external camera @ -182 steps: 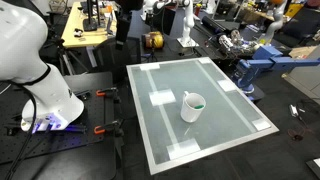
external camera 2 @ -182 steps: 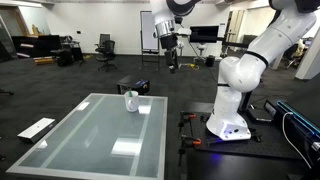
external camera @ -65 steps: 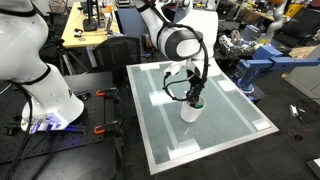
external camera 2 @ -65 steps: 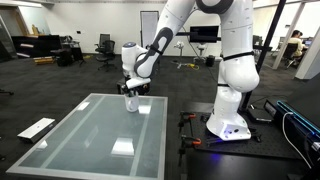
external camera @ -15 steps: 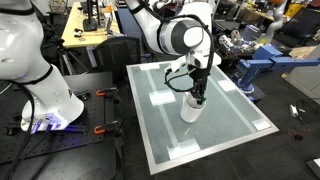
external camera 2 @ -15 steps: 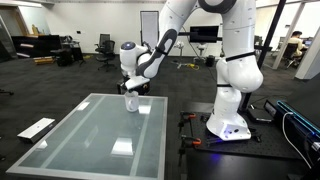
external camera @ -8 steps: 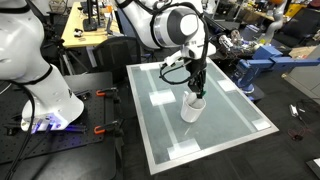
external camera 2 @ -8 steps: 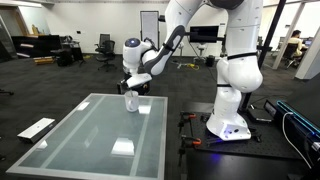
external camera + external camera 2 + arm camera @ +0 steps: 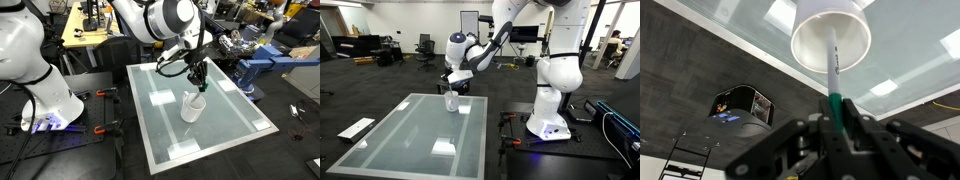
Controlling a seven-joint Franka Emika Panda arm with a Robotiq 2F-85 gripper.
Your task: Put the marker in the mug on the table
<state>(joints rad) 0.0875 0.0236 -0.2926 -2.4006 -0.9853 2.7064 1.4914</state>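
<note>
The white mug stands upright on the pale glass table, near its far edge in an exterior view. My gripper hangs at a slant above it, shut on the marker, which points down at the mug's mouth. In the wrist view the marker runs from my gripper up to the round mug opening: green where the fingers clamp it, white further out. Its tip sits at or just over the rim; I cannot tell which.
White taped rectangles mark the table top. The robot's white base stands beside the table. A black box sits on the floor past the table edge. Cluttered workbenches line the back.
My gripper has risen over the mug with the marker in it, from down at the mug's mouth to clearly above it. The mug has not moved.
</note>
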